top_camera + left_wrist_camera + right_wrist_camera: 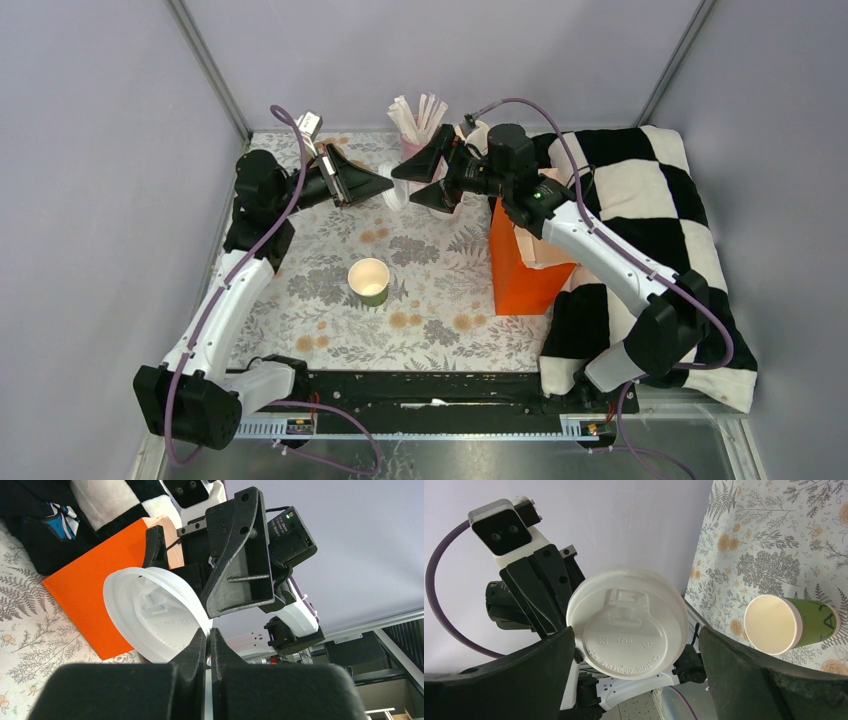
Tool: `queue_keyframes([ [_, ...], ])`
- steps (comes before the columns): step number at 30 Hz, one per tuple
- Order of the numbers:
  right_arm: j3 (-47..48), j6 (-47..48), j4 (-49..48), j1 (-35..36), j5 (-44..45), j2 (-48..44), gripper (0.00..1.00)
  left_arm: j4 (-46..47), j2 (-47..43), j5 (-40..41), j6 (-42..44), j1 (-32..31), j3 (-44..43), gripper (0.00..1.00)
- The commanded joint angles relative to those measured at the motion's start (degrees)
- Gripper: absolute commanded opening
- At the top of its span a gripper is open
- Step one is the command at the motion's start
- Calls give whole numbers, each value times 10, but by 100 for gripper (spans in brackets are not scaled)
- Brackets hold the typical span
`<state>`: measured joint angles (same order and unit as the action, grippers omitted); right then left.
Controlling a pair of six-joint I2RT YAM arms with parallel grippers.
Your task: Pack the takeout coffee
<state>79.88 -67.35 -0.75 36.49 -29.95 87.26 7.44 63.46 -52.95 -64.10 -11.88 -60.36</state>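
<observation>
I see the table [320, 300] with the checkered blanket [650, 200] along its right edge and the orange box [520, 275] against it. Above the far edge, my right gripper [636, 634] is spread wide. The green cup [369, 281] stands upright mid-table. My left gripper [209, 640] clamps the white lid [626, 622] by its rim, between the right fingers.

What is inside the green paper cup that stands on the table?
Only the cream-white inner wall of the green cup shows; nothing visible lies in it. The white lid is off, pinched by the left hand. The cup's floor is unclear.
</observation>
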Motion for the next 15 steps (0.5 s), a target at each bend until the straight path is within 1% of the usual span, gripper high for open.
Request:
queue_keyframes([
  [1, 30, 0, -23, 4, -20, 0, 100, 37, -4, -15, 4, -1, -7, 0],
  [15, 38, -2, -30, 6, -26, 13, 100, 15, 3, -11, 16, -2, -15, 0],
])
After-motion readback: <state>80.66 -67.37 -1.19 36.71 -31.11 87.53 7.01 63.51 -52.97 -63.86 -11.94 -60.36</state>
